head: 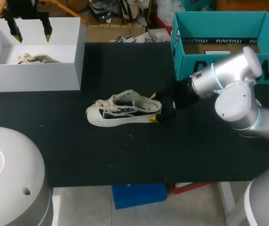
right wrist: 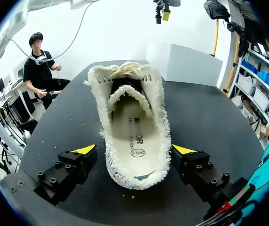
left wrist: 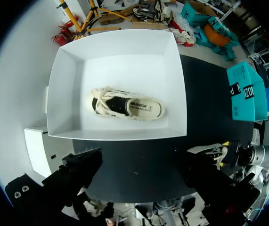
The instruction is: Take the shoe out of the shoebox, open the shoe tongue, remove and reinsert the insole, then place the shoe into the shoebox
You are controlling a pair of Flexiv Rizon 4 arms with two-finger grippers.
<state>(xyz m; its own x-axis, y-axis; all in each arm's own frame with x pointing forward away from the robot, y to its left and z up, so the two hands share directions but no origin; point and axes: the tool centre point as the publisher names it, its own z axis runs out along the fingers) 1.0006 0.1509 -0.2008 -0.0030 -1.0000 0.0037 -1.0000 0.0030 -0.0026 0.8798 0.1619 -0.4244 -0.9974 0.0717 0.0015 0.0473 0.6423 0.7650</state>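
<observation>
One shoe [right wrist: 135, 113] between right pincer's [right wrist: 134, 149] jaws

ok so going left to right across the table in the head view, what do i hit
white box → shoe lying on the table → right gripper at its heel → teal box
</observation>
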